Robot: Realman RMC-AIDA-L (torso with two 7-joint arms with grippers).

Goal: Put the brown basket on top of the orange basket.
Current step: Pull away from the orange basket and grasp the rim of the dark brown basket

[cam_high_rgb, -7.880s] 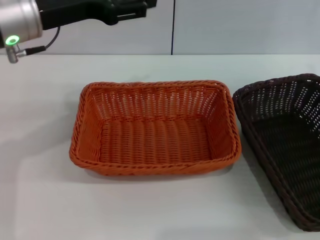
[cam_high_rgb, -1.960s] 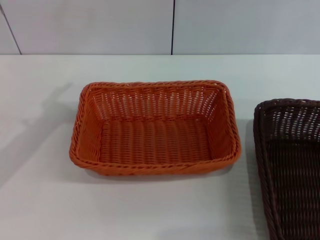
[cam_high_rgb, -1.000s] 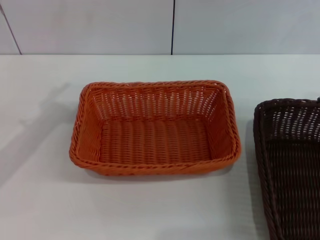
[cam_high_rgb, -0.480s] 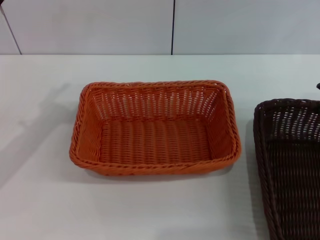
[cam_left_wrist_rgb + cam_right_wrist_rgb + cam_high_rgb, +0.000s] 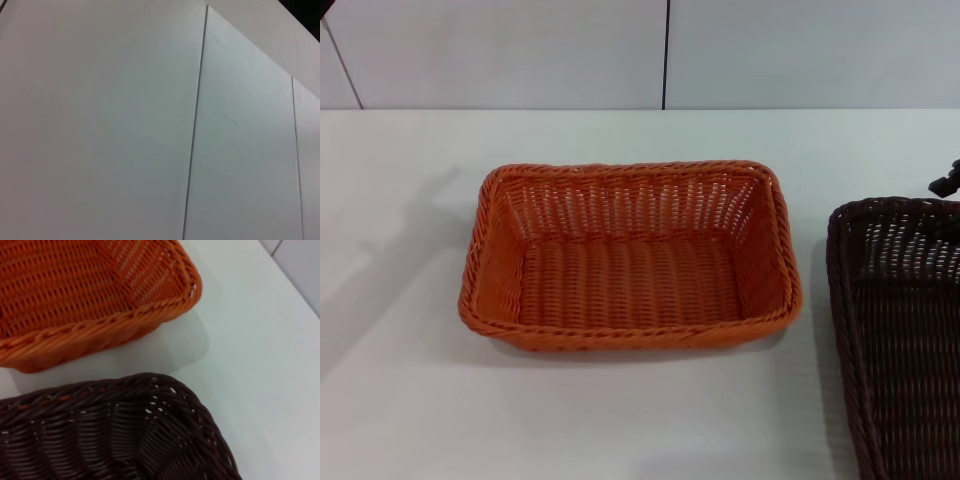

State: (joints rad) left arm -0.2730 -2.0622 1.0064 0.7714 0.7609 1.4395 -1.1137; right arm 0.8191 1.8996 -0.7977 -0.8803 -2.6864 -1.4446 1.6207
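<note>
Nearest the camera in the head view, the brown basket (image 5: 900, 340) fills the lower right corner of the frame, cut off by the right and bottom edges, resting flat on the white table (image 5: 620, 420) with its open mouth up. It sits just beside the orange basket (image 5: 630, 255), with a narrow strip of bare table between their facing rims; the right wrist view shows that same gap, with the brown rim (image 5: 120, 390) in the lower half of the frame and the orange corner in the upper left. The orange basket lies in the middle of the head view, upright and with nothing inside it. Farther back, at the right edge just above the brown basket's far rim, a small dark piece of the right gripper (image 5: 948, 180) pokes into view; too little shows to tell whether its fingers are apart or together. The left gripper is out of sight, its wrist camera facing only wall panels (image 5: 150, 125). The brown basket looks light and fairly stiff, though open weave may flex a little under a pinch. The braided rim seems the soundest place to grasp, likely the far wall under the gripper, one finger inside and one outside.
</note>
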